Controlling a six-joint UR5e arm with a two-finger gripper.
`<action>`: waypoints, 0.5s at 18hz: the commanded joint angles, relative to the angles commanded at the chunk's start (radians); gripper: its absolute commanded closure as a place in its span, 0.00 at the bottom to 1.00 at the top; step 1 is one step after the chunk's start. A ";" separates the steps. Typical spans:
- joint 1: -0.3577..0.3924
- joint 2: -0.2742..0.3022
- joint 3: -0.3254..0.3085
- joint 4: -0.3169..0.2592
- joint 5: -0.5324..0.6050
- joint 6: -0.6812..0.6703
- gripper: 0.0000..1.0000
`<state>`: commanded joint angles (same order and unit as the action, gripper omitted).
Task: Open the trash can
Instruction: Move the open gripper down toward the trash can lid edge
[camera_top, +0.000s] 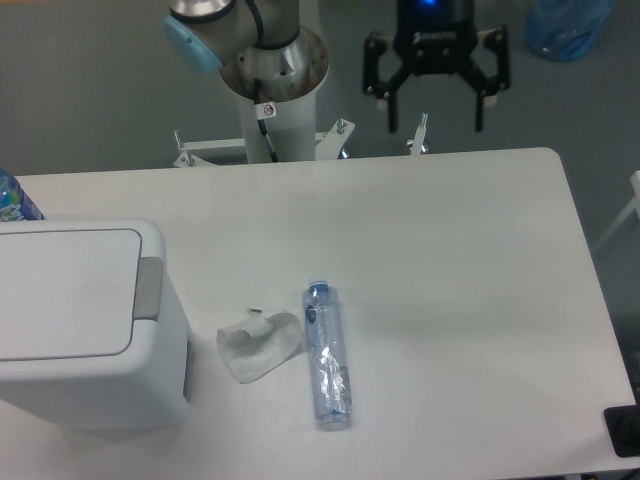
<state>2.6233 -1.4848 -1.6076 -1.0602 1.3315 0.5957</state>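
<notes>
The trash can (80, 320) is a big white boxy bin at the table's front left, its flat lid down and a grey push tab (149, 288) on its right edge. My gripper (436, 115) hangs above the table's back edge, right of centre, far from the bin. Its two black fingers are spread wide apart and nothing is between them.
A crushed clear plastic bottle (327, 352) lies on the white table (450, 260) near the middle, with a crumpled white tissue (258, 345) just left of it. A blue bottle top (12, 197) peeks in behind the bin. The robot base (272, 70) stands behind the table.
</notes>
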 joint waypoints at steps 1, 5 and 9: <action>-0.028 -0.011 -0.002 0.023 0.000 -0.040 0.00; -0.115 -0.043 -0.003 0.100 0.000 -0.161 0.00; -0.186 -0.071 0.000 0.131 0.003 -0.218 0.00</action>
<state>2.4376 -1.5554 -1.6076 -0.9296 1.3346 0.3776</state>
